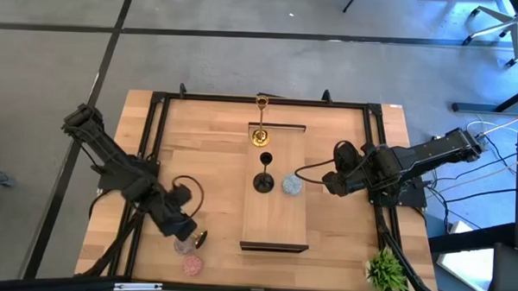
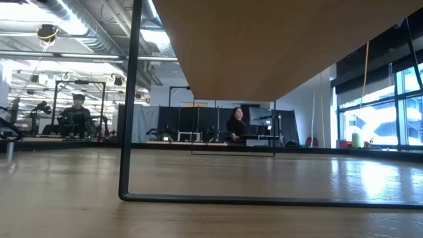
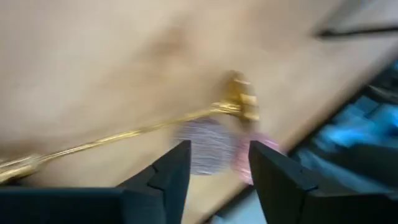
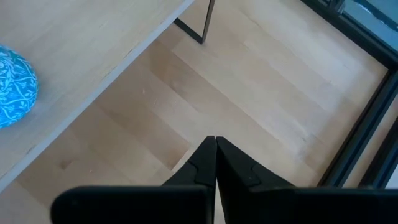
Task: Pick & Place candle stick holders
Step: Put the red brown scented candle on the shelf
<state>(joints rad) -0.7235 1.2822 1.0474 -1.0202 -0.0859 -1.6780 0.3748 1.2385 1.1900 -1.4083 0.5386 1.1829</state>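
Left gripper (image 1: 189, 239) at lower left, fingers apart well above the low round speckled mauve holder (image 3: 205, 147), beside a toppled shiny gold stemmed holder (image 3: 239, 102). Right gripper (image 4: 216, 142) idles mid-right, fingers closed, holding nothing.

Two dark, matte arms built of blocky jointed segments. Black cables loop off each arm. The left hand (image 3: 214, 180) and right hand (image 4: 215, 163) have black, wedge-shaped fingers.

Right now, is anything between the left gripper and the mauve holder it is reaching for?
Yes. In the left wrist view a gold candle stick holder lies on its side, its stem crossing just beyond the left gripper and over the mauve holder. The jaws stand apart, holding nothing. The pink holder sits right beside it.
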